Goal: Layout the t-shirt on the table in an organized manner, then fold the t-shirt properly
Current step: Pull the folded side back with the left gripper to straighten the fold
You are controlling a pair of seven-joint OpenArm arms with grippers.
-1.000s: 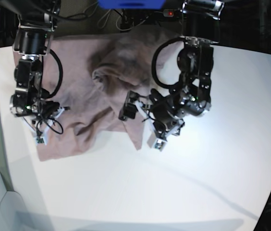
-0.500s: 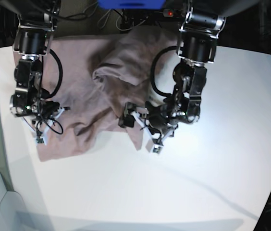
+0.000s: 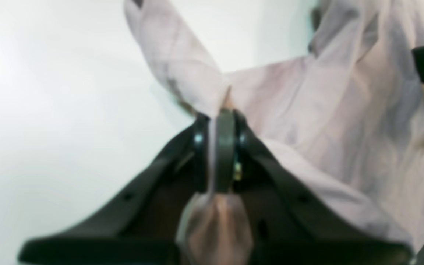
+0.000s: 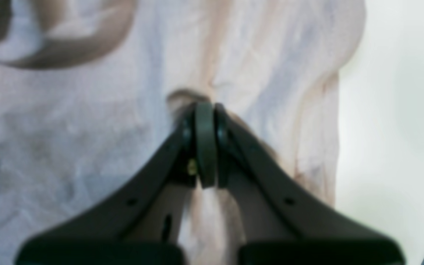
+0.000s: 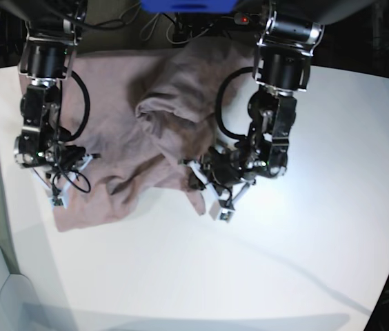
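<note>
T-shirt (image 5: 122, 148) lies bunched, seemingly, across the table's (image 5: 263, 269) back-left.

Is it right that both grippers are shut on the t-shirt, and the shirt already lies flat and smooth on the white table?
Not quite. Both the left gripper and the right gripper are indeed shut on the t-shirt, but the shirt is not flat. The base view shows it bunched and creased on the white table, with a raised fold near the middle.

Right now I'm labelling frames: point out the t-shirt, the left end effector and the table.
t-shirt (image 5: 122, 96), base view, on the flat cloth of its body.
left end effector (image 3: 223, 112), left wrist view, at its closed tips pinching cloth.
table (image 5: 215, 276), base view, on bare white top.
</note>
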